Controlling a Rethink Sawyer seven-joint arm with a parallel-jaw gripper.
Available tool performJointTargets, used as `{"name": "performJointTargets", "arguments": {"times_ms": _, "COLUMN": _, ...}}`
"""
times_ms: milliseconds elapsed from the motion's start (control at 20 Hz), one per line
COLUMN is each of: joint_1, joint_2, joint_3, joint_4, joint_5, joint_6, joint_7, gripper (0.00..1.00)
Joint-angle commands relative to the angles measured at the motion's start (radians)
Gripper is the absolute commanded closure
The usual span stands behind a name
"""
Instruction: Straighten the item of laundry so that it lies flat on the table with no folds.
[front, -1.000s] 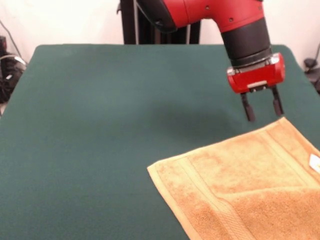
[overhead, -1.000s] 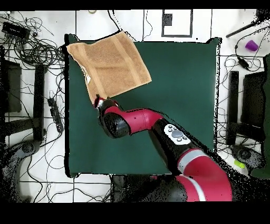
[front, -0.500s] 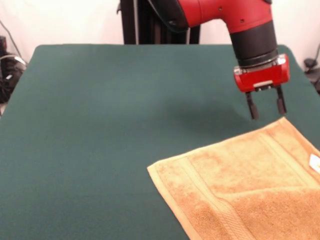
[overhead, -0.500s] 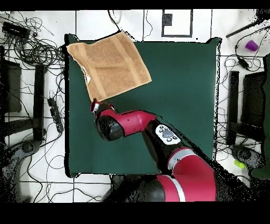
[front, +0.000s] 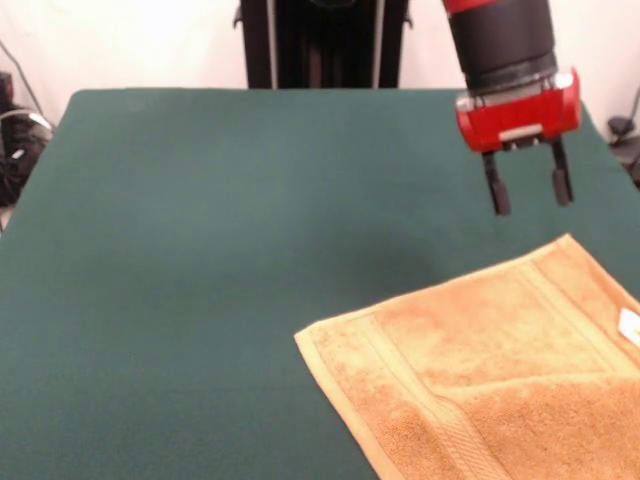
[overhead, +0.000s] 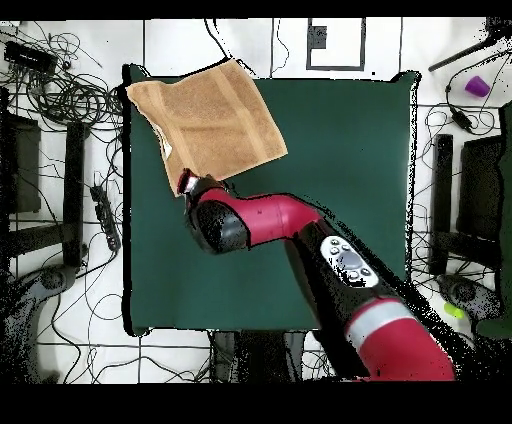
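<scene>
One golden-orange terry towel (front: 480, 375) lies at a corner of the table (front: 220, 230), turned at an angle to the table's edges, with one corner reaching past the rim in the overhead view (overhead: 205, 118). A layer of the cloth is doubled over itself near the front view's lower right, so a fold edge runs across it; woven border stripes run along its sides and one small white tag (front: 630, 326) shows at its right edge. The table's dark green felt top is bare apart from the towel. A single gripper (front: 528, 192) hangs in the air above the felt just beyond the towel's far corner, its two dark fingers (front: 496, 193) spread apart and holding nothing. Around the table, the overhead view shows a pale tiled floor strewn with tangled black cables (overhead: 60, 95), and one small purple object (overhead: 477, 86) off a corner.
</scene>
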Motion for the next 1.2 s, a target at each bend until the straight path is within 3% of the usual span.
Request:
{"name": "performJointTargets", "arguments": {"times_ms": 50, "joint_1": -0.097, "joint_2": -0.121, "joint_3": 0.237, "joint_4": 0.026, "joint_5": 0.149, "joint_6": 0.292, "joint_7": -0.028, "gripper": 0.00}}
{"name": "performJointTargets", "arguments": {"times_ms": 200, "joint_1": -0.125, "joint_2": -0.160, "joint_3": 0.267, "joint_4": 0.002, "joint_5": 0.205, "joint_6": 0.383, "joint_7": -0.042, "gripper": 0.00}}
{"name": "performJointTargets", "arguments": {"times_ms": 350, "joint_1": -0.086, "joint_2": -0.133, "joint_3": 0.211, "joint_4": -0.085, "joint_5": 0.188, "joint_6": 0.373, "joint_7": -0.035, "gripper": 0.00}}
{"name": "performJointTargets", "arguments": {"times_ms": 600, "joint_1": 0.045, "joint_2": 0.087, "joint_3": 0.072, "joint_4": -0.410, "joint_5": 0.108, "joint_6": 0.417, "joint_7": -0.069, "gripper": 0.00}}
{"name": "performJointTargets", "arguments": {"times_ms": 750, "joint_1": 0.066, "joint_2": 0.200, "joint_3": 0.070, "joint_4": -0.532, "joint_5": 0.092, "joint_6": 0.385, "joint_7": -0.100, "gripper": 0.00}}
{"name": "performJointTargets", "arguments": {"times_ms": 1000, "joint_1": 0.098, "joint_2": 0.322, "joint_3": 0.068, "joint_4": -0.664, "joint_5": 0.074, "joint_6": 0.360, "joint_7": -0.110, "gripper": 0.00}}
{"name": "performJointTargets", "arguments": {"times_ms": 1200, "joint_1": 0.094, "joint_2": 0.385, "joint_3": 0.088, "joint_4": -0.697, "joint_5": 0.045, "joint_6": 0.354, "joint_7": -0.148, "gripper": 0.00}}
